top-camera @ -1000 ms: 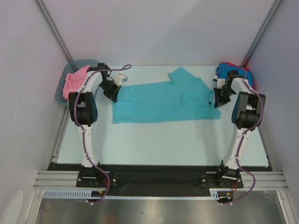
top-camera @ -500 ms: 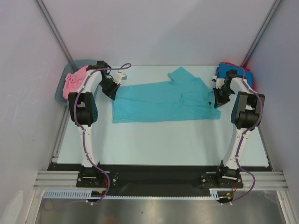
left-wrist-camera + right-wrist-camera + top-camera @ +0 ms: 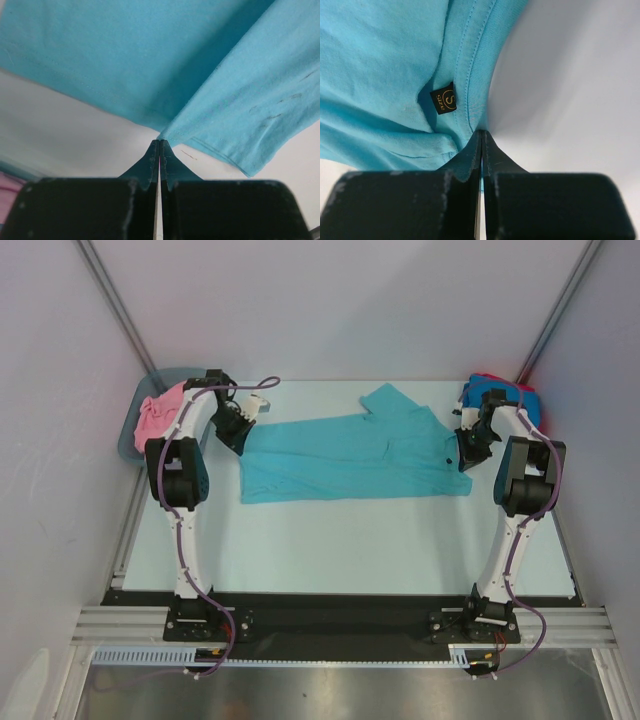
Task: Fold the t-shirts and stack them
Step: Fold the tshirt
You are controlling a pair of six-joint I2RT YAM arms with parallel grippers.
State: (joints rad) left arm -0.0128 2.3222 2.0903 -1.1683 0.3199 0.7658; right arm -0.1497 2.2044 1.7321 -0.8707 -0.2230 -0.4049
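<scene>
The teal t-shirt (image 3: 350,455) lies stretched left to right across the far half of the table, one sleeve sticking up at the back. My left gripper (image 3: 238,435) is shut on its left edge; the left wrist view shows the cloth (image 3: 210,75) pinched at the closed tips (image 3: 159,141). My right gripper (image 3: 465,452) is shut on the shirt's right end at the collar, where the size label (image 3: 445,98) shows just above the closed tips (image 3: 481,132). The pink t-shirt (image 3: 152,418) lies bunched in the tub. The bright blue t-shirt (image 3: 490,395) and the red t-shirt (image 3: 486,377) are piled at the far right.
The grey-blue plastic tub (image 3: 135,435) stands at the table's far left corner against the wall. Grey walls close in on both sides and the back. The black mounting rail (image 3: 330,620) with both arm bases runs along the near edge.
My left gripper has drawn slightly up and to the left with the shirt's edge, pulling the cloth tauter. My right gripper has barely moved.
</scene>
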